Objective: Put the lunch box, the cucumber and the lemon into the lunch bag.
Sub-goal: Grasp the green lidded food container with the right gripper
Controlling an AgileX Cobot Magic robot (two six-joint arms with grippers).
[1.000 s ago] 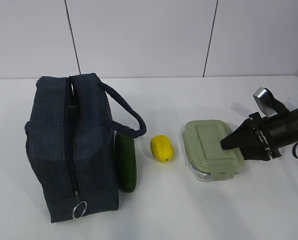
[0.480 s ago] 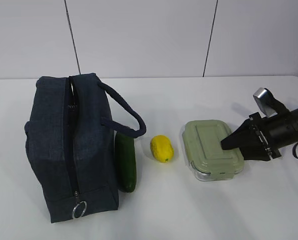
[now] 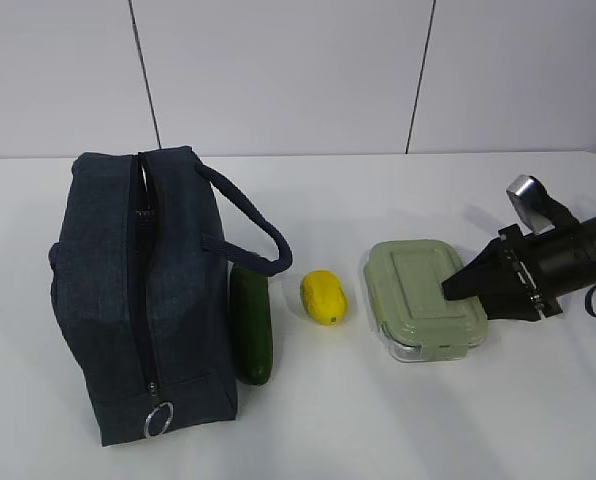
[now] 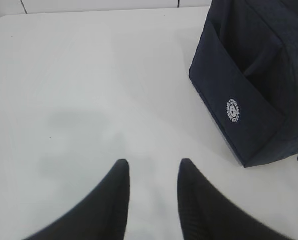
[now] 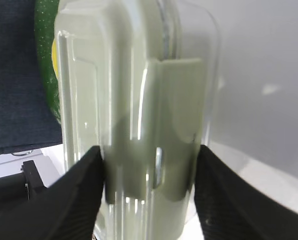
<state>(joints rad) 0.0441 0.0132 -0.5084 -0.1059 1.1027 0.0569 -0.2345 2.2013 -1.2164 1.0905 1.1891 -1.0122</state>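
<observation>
1. Four task items sit in a row on the white table (image 3: 378,420): the lunch bag (image 3: 148,290) on the left, then the cucumber (image 3: 251,325), the lemon (image 3: 324,297), and the lunch box (image 3: 423,298) on the right.
2. The lunch bag stands upright, its top zipper running toward the camera, the metal ring pull (image 3: 159,419) hanging at the near end and a loop handle (image 3: 248,225) arching over toward the cucumber.
3. The cucumber lies lengthwise just beside the bag's right wall, apparently touching it.
4. The lemon rests on the table between the cucumber and the lunch box, apart from both.
5. The lunch box sits flat on the table with its pale green lid on.
6. The right gripper (image 3: 462,282) reaches in from the right at the box's right end. In the right wrist view its two black fingers (image 5: 76,200) bracket the lid's end tab (image 5: 174,125), one on each side, pressed against the box; the jaws are not yet closed on it.
7. Behind the box in that wrist view, slivers of the lemon and cucumber and the dark bag fabric show.
8. The left gripper (image 4: 153,172) appears only in its own wrist view, hovering above bare table with its fingers spread apart and holding nothing; the bag's end panel with a small round white logo (image 4: 233,110) lies well off to its right.
</observation>
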